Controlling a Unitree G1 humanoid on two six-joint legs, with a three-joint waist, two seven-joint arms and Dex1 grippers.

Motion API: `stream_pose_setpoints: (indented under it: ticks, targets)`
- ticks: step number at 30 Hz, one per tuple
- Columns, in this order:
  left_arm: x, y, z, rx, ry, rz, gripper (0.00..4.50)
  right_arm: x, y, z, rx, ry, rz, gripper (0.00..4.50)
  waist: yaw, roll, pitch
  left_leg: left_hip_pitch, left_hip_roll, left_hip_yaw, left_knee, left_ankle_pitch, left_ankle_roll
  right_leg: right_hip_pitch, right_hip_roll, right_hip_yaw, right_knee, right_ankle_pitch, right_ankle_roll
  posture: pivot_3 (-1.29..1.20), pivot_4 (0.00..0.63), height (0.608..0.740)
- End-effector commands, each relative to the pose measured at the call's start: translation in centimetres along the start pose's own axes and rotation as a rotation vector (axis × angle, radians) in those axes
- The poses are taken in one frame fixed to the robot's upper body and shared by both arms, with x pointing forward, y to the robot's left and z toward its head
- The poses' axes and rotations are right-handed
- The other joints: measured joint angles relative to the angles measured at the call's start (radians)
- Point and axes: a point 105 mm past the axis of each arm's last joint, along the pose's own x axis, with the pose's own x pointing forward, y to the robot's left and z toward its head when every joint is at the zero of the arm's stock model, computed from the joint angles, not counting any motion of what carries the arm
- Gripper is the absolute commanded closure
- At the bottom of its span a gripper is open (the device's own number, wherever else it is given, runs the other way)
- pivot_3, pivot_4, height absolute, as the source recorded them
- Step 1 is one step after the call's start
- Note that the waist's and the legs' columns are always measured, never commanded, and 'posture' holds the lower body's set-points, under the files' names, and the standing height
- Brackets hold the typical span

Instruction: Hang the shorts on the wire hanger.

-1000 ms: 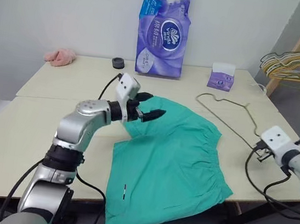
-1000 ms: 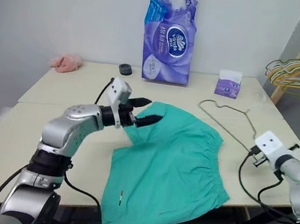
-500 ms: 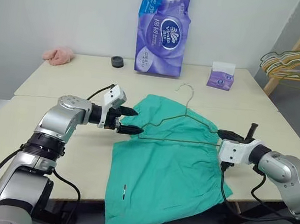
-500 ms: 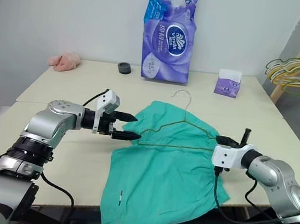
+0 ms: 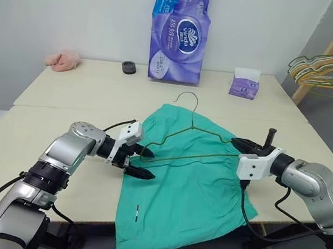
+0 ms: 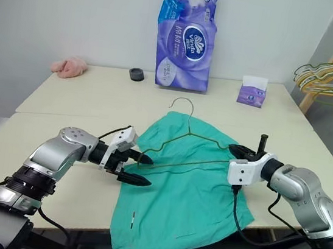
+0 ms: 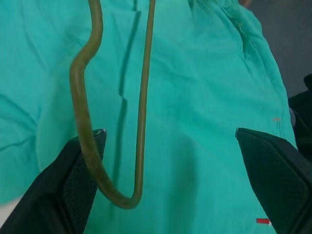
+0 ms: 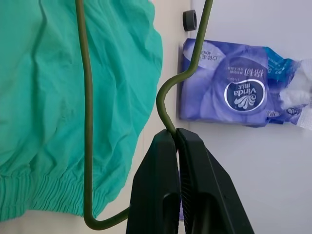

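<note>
Table (image 5: 49, 84) — pale, wide, carrying everything. The shorts (image 5: 188, 195) lie spread flat across its near half, the lower hem drooping over the front edge, the gathered waistband toward the robot's right. The wire hanger (image 5: 190, 141) is held up just above the cloth, hook end toward the tissue pack (image 5: 180, 31) at the back.

Right gripper (image 8: 176, 141): fingers pressed together on the hanger's wire at its right shoulder bend — a firm pinch, seen plainly in the right wrist view. Left gripper (image 5: 142, 163): fingers spread wide, holding nothing, set at the hanger's left corner with one finger close against the wire and the other out over the cloth.

Step in hand, as judged: getting the left gripper onto the hanger's left corner for a second grip on the hanger. To do it well, the right should keep the hanger level and steady, and the left should take wire only, not cloth.

Hard to make out: whether the hanger's left corner touches the cloth; the shorts' lowest hem is cut off below the table edge.
</note>
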Motion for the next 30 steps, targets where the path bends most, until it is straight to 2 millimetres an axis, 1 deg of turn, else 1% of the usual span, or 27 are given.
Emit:
stream_pose_setpoints:
  ticks: [1, 3, 10, 14, 15, 18, 21, 25, 28, 30]
  targets:
    - [-0.2, 0.4, 1.0, 0.006, -0.033, 0.019, 0.39, -0.2, -1.3, 0.3, -0.031, -0.014, -0.044, 4.5, 0.0, 0.0, 0.0, 0.0, 0.0, 0.0, 0.0, 0.0, 0.0, 0.0, 0.0, 0.0, 0.0, 0.0, 0.0, -0.14, 0.039, 0.74]
    - [-0.1, 0.3, 1.0, -0.003, -0.033, 0.003, 0.9, -0.3, -1.3, 0.3, -0.031, -0.017, -0.047, 4.5, 0.0, 0.0, 0.0, 0.0, 0.0, 0.0, 0.0, 0.0, 0.0, 0.0, 0.0, 0.0, 0.0, 0.0, 0.0, -0.14, 0.039, 0.74]
    - [0.1, -0.6, 0.6, -0.009, -0.021, -0.044, 3.03, -0.5, -1.6, 0.3, -0.039, -0.024, -0.067, 4.5, -0.002, 0.001, 0.001, 0.0, 0.0, 0.0, 0.0, 0.0, 0.0, 0.0, 0.0, 0.0, 0.0, 0.0, 0.0, -0.15, 0.042, 0.74]
    - [0.3, -1.0, 0.4, -0.009, -0.018, -0.059, 4.31, -0.7, -1.9, 0.7, -0.101, -0.045, -0.078, 4.5, -0.001, 0.002, 0.002, 0.0, 0.0, 0.0, 0.0, 0.0, 0.0, 0.0, 0.0, 0.0, 0.0, 0.0, 0.0, -0.15, 0.042, 0.74]
    - [0.3, -1.1, 0.4, -0.008, -0.018, -0.058, 4.47, -0.8, -1.9, 0.8, -0.11, -0.056, -0.078, 4.5, -0.001, 0.002, 0.002, 0.0, 0.0, 0.0, 0.0, 0.0, 0.0, 0.0, 0.0, 0.0, 0.0, 0.0, 0.0, -0.15, 0.042, 0.74]
    - [0.3, -1.1, 0.4, -0.007, -0.018, -0.054, 4.47, -1.0, -1.7, 1.2, -0.091, -0.091, -0.076, 4.5, -0.001, 0.002, 0.002, 0.0, 0.0, 0.0, 0.0, 0.0, 0.0, 0.0, 0.0, 0.0, 0.0, 0.0, 0.0, -0.14, 0.041, 0.74]
    - [0.4, -1.0, 0.4, -0.004, -0.02, -0.043, 4.5, -1.1, -1.4, 1.3, -0.067, -0.099, -0.055, 3.75, -0.001, 0.002, 0.002, 0.0, 0.0, 0.0, 0.0, 0.0, 0.0, 0.0, 0.0, 0.0, 0.0, 0.0, 0.0, -0.14, 0.04, 0.74]
    - [0.5, -0.9, 0.4, 0.007, -0.021, -0.026, 4.5, -1.5, -0.7, 1.5, -0.097, -0.122, 0.001, 2.38, -0.001, 0.002, 0.002, 0.0, 0.0, 0.0, 0.0, 0.0, 0.0, 0.0, 0.0, 0.0, 0.0, 0.0, 0.0, -0.14, 0.039, 0.74]
    - [0.8, -0.7, 0.6, 0.027, -0.031, -0.007, 4.5, -2.1, -0.3, 1.8, -0.074, -0.152, 0.031, 1.4, -0.001, 0.002, 0.002, 0.0, 0.0, 0.0, 0.0, 0.0, 0.0, 0.0, 0.0, 0.0, 0.0, 0.0, 0.0, -0.15, 0.035, 0.74]
    - [1.0, -0.6, 1.0, 0.059, -0.043, 0.01, 4.5, -2.7, -0.6, 2.3, -0.007, -0.177, 0.025, 1.4, 0.0, 0.002, 0.002, 0.0, 0.0, 0.0, 0.0, 0.0, 0.0, 0.0, 0.0, 0.0, 0.0, 0.0, 0.0, -0.15, 0.035, 0.74]
